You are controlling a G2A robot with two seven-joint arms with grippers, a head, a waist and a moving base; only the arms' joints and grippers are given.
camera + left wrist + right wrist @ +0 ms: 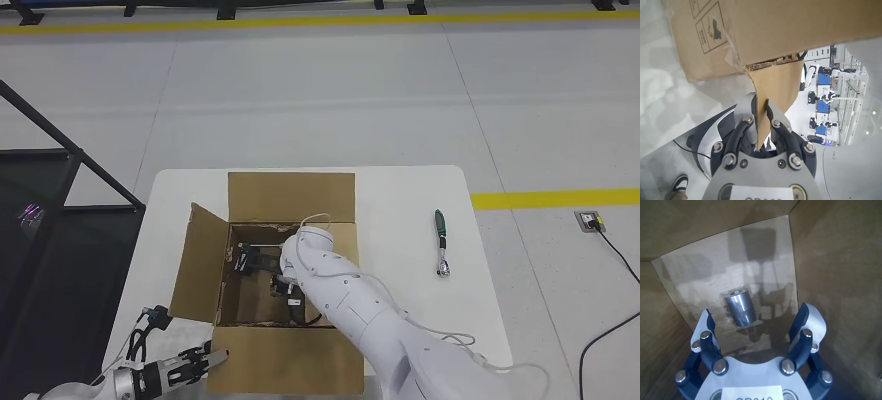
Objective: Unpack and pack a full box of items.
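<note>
At the near left corner of the box (pixel 290 195), the left claw (pixel 762 111) was clamped on the near flap (pixel 776 81). A hard pull there could tear the ragged cardboard or drag the box across the bench (pixel 400 190). Farther in, the right claw (pixel 755 310) hung spread wide inside the box. The metal cylinder (pixel 740 308) rested on the box floor, between and just beyond its fingertips, untouched. An off-centre closure could knock the smooth steel aside.

Fragile-goods pictogram (pixel 712 31) on box (pixel 791 28) wall
</note>
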